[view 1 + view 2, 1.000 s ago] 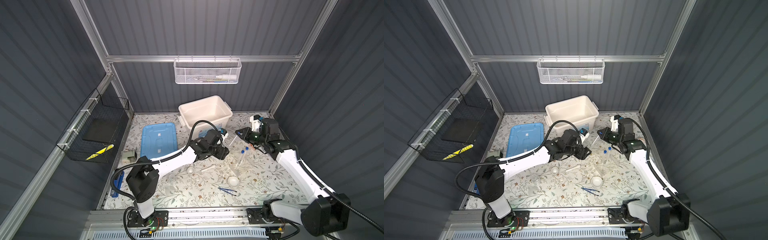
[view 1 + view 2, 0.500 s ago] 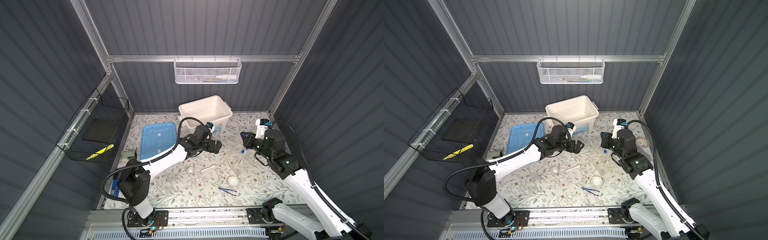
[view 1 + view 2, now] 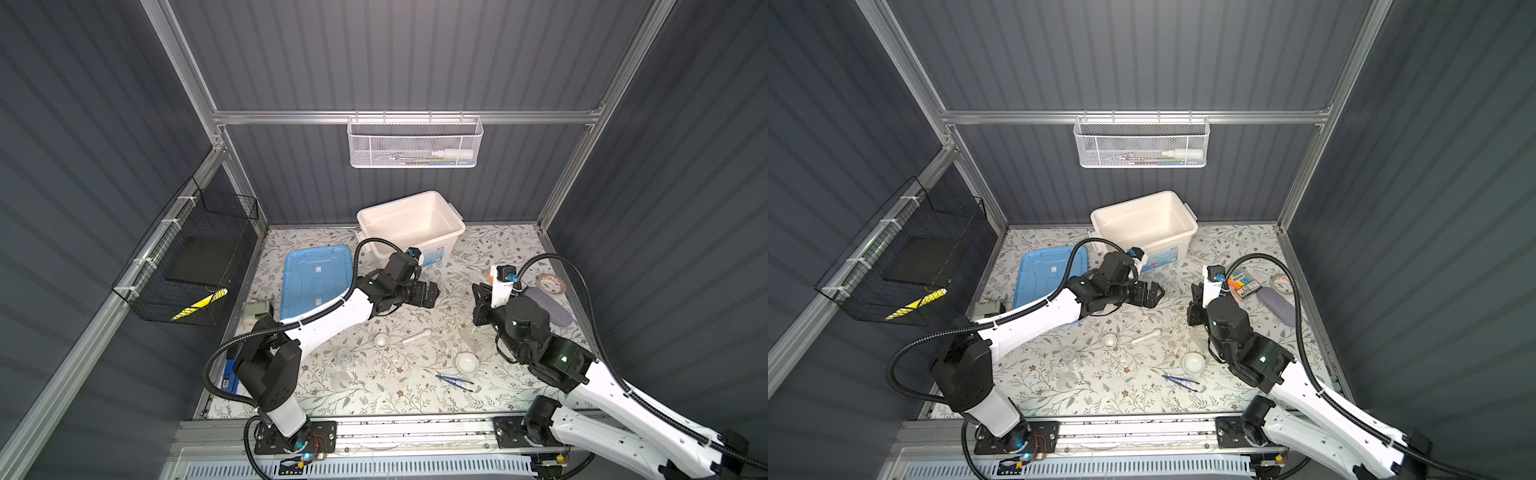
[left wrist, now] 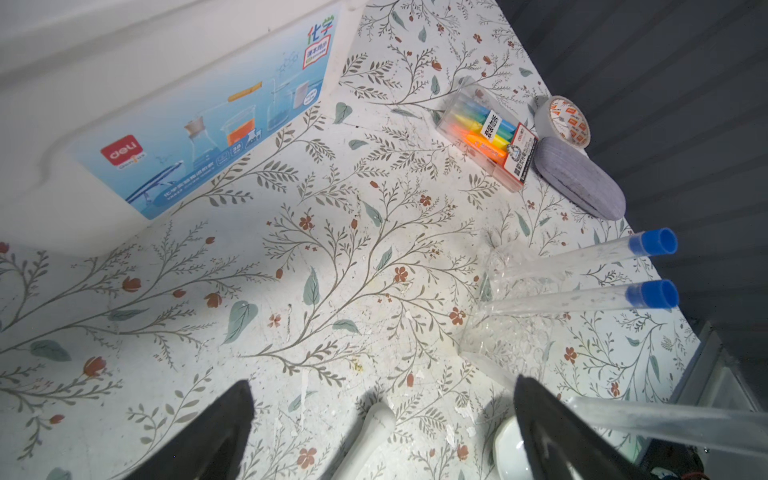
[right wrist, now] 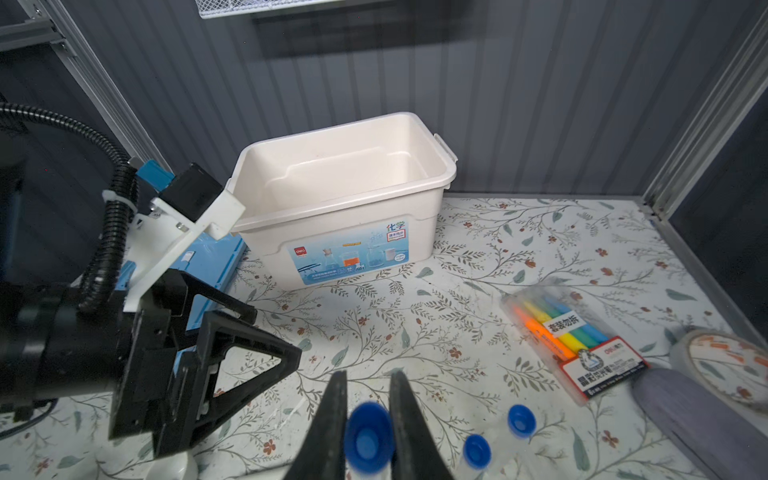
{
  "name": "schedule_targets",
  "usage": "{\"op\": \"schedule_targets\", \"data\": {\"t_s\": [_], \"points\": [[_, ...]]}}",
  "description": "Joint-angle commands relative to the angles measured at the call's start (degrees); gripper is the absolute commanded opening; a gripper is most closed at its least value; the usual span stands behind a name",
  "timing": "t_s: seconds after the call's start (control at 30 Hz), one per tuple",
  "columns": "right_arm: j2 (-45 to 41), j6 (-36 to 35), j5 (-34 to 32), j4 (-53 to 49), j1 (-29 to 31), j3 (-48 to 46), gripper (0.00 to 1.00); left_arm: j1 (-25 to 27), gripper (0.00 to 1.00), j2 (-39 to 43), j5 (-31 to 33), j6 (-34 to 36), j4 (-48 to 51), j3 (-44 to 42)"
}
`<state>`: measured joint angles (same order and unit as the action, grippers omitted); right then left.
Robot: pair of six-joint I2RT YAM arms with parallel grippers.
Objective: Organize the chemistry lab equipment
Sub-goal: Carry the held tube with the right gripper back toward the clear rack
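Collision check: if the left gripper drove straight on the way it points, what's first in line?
Probably nothing but bare tablecloth: the open left gripper aims between white bin and marker pack; tube rack sits off-line. Depth unclear.

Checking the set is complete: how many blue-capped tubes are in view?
3 blue-capped tubes: two stand in the clear rack; the third is gripped by the fingers of the right gripper.

Bare mat (image 4: 332, 249) btwn bin (image 4: 124, 83) & rack (image 4: 511, 332), passable; L gripper (image 3: 431, 293) hangs over it. Marker pack (image 4: 486, 133), tape (image 4: 567, 120) crowd R edge.
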<state>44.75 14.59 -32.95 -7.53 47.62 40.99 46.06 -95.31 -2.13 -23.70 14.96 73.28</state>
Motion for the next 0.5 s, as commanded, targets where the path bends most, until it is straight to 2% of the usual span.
{"op": "schedule_targets", "data": {"t_s": [0.0,0.17,0.47], "points": [[-1.2,-5.1,-9.4,5.8,2.8,-2.5,0.12,-0.3,0.99,-0.1,1.2,-0.7,1.9,-0.8],[-0.6,-6.5,-11.6,9.0,5.4,-5.7,0.13,-0.3,0.99,-0.2,1.6,-1.4,2.3,-1.2],[-1.0,-7.6,-12.1,13.1,6.6,-11.1,0.13,-0.3,1.0,-0.7,2.7,-2.7,3.6,-2.0]]}}
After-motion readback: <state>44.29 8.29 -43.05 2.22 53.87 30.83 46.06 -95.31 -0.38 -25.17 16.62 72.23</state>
